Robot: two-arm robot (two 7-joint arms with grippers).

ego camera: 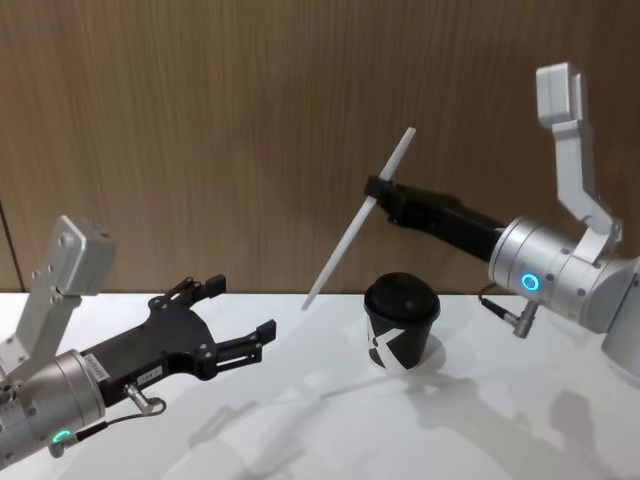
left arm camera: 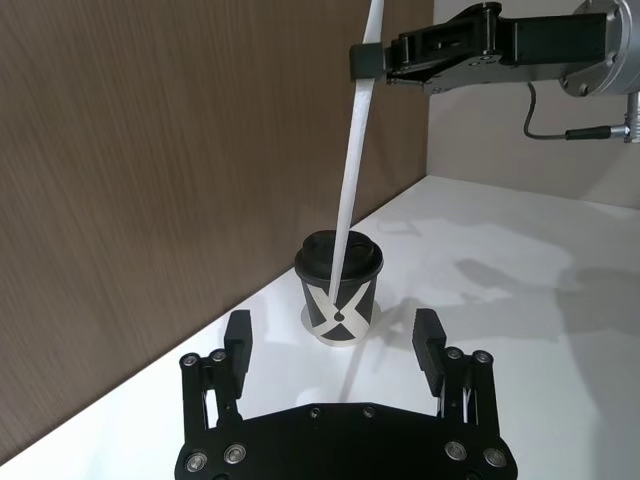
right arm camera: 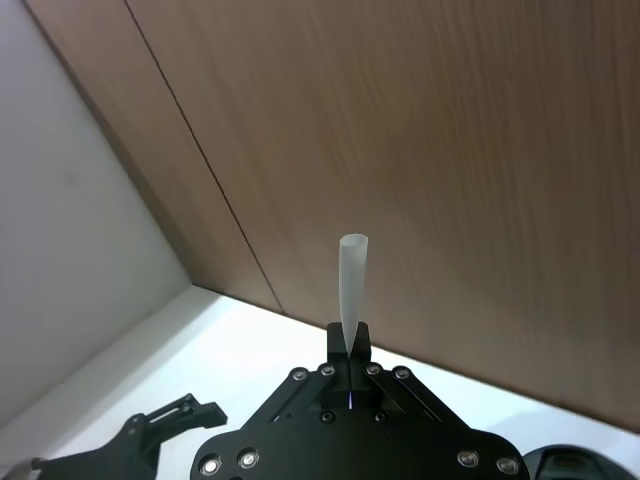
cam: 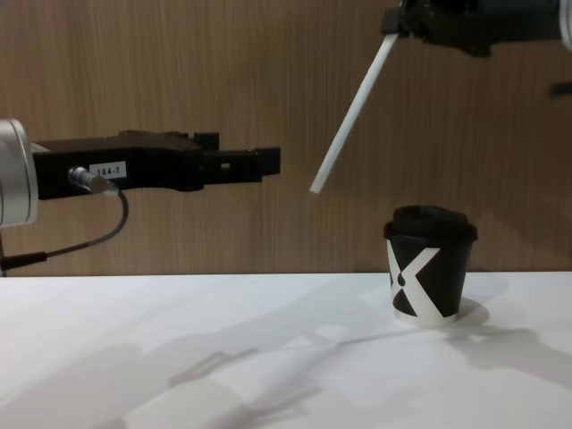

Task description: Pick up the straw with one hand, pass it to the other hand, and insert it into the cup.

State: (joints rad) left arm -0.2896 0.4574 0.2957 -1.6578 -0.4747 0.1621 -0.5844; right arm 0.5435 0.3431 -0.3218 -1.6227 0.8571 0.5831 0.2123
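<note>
Your right gripper (ego camera: pixel 377 190) is raised in front of the wood-panelled wall (ego camera: pixel 200 120), and its jaws are clamped on the straw (ego camera: pixel 350 230) about a third of the way down from the top end. The straw slants, with its upper end up and toward the right and its lower end down and toward the left. In the chest view you can see that lower end in the air, higher than the lid of the cup (ego camera: pixel 400 325) and off to the cup's left, touching nothing. The cup stands upright on the white table (ego camera: pixel 300 430) with its black lid on and its white X mark facing you, close to the foot of the wall. Your left gripper (ego camera: pixel 240 307) hovers above the left part of the table, well apart from the straw. Its fingers are spread wide with nothing between them, and they point toward the cup. The tabletop is smooth and bright and carries soft grey shadows of both arms and of the cup. In the right wrist view the brown panelling has a dark vertical seam (right arm camera: pixel 200 160), and beside it a plain pale wall (right arm camera: pixel 70 200) meets it at a corner.
</note>
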